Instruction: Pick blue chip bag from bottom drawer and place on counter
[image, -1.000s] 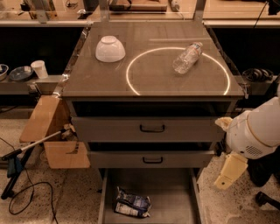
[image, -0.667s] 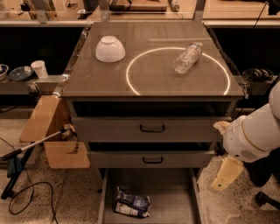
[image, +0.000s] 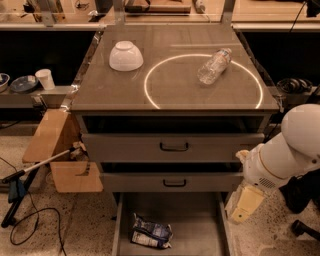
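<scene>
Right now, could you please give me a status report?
Gripper low, right of the open bottom drawer. Blue chip bag on drawer floor, ungrasped. Counter holds bowl, plastic bottle.

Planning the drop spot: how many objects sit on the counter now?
2: a white bowl at back left of the counter, and a clear bottle lying mostly inside the white ring, back right. The gripper hangs low, right of the bottom drawer.

A single view is supplied. The camera sits high in front of the drawer cabinet (image: 130, 146) and looks down and forward at its drawer fronts, at middle range. The bench (image: 110, 89) fills the upper half; the open bottom drawer (image: 196, 225) is cut by the lower edge. The pincer (image: 245, 206) hangs at lower right, beside that drawer.
</scene>
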